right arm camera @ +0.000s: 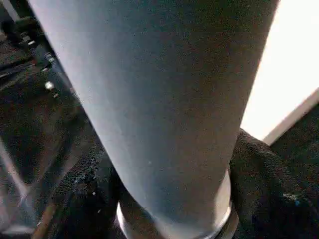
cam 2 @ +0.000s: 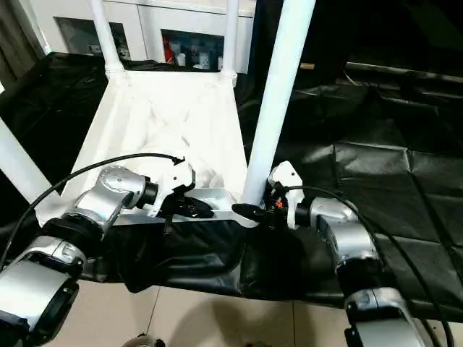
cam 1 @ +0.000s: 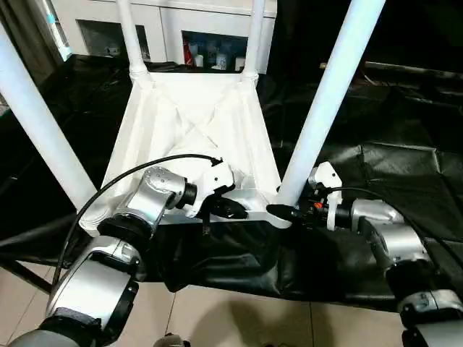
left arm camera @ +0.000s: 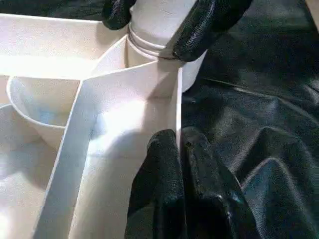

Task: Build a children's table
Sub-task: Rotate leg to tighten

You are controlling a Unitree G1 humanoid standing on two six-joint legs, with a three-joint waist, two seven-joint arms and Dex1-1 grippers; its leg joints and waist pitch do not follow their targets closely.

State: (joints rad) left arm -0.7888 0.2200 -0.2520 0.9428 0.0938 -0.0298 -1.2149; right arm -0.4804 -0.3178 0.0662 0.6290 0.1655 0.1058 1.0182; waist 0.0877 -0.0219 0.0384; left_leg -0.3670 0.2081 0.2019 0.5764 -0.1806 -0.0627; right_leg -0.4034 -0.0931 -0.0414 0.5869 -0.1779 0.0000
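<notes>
- The upturned tabletop (cam 1: 189, 126) lies on black sheeting (cam 1: 405, 166), all four legs standing in its corner sockets.
- Left gripper (left arm camera: 180, 149) is pinched on the near rim wall; right gripper (cam 1: 283, 212) clasps the near-right leg (cam 1: 327, 94) at its base.
- Risk: the smooth, tapered tube may slip or tilt if it is not fully seated.

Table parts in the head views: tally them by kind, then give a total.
Legs standing in corner sockets: 4 — near right, near left, far left, far right
Tabletop, upside down: 1
Total: 5
</notes>
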